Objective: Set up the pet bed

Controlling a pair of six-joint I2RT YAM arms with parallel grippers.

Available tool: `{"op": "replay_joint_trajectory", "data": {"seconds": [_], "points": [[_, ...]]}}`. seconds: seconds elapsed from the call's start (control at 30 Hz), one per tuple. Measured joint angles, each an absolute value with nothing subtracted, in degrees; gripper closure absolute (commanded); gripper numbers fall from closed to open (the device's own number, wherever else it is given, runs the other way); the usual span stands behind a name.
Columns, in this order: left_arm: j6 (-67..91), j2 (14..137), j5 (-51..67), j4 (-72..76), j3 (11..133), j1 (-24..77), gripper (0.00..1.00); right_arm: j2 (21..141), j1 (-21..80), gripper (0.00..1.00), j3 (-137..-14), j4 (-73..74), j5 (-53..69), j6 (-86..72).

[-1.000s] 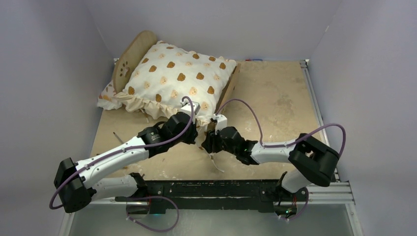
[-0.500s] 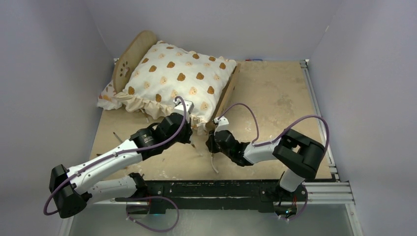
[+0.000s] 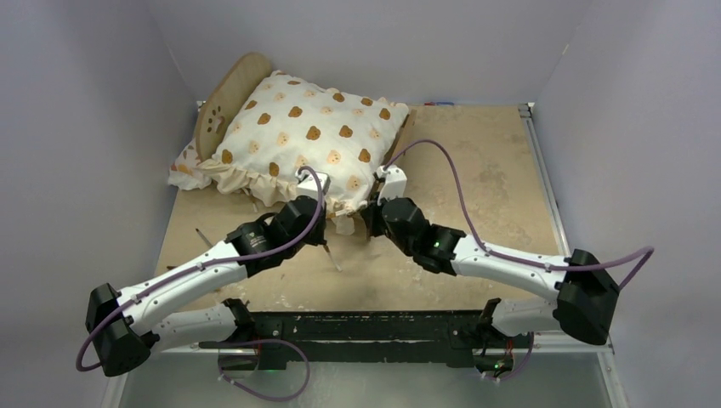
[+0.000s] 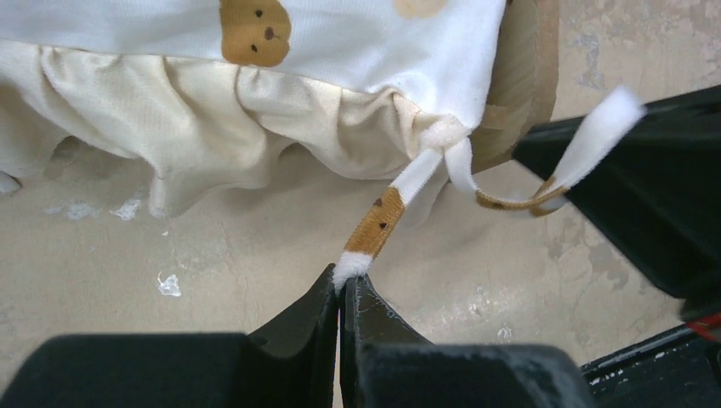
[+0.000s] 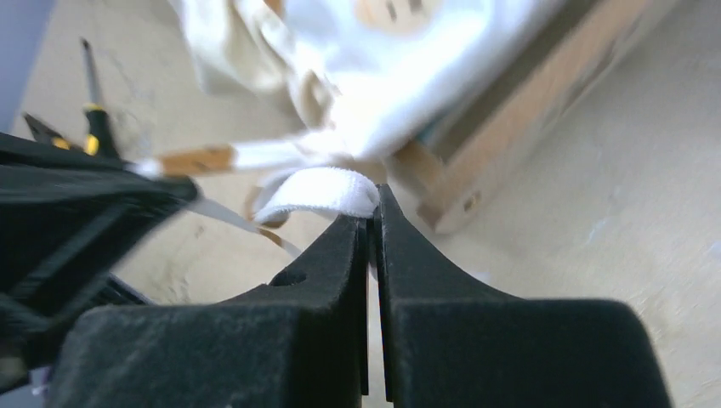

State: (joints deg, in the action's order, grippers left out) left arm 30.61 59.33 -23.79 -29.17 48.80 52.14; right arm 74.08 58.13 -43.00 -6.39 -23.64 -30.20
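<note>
The pet bed stands at the back left, its light-wood headboard and right side rail showing around the bear-print cushion lying on it. At the cushion's near corner my left gripper is shut partway along one white-and-brown tie ribbon, pinched at the left gripper's fingertips. My right gripper is shut on the second tie ribbon, clamped at the right gripper's tips just in front of the bed's corner post. The two grippers sit close together.
A small floral pillow pokes out left of the bed under the cushion. A thin tool with a yellow band lies on the table left of my left arm. Grey walls close in the left, back and right sides.
The right gripper has closed on the second ribbon and moved up toward the cushion's corner, the right arm stretching out. The left gripper stayed shut on its ribbon, shifting slightly left.
</note>
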Motion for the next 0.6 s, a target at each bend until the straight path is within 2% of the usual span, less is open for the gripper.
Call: {"op": "replay_joint_trajectory", "data": {"seconds": [0.27,0.6], "points": [[30.81,59.33,-29.76,-28.23,50.96,52.14,1.00,74.00,58.11,1.00,-56.16,-5.93,-30.87,-18.55],[29.02,60.53,-33.32,-23.55,57.91,51.75,1.00,77.97,54.98,1.00,-58.52,-12.73,-33.54,-10.50]]}}
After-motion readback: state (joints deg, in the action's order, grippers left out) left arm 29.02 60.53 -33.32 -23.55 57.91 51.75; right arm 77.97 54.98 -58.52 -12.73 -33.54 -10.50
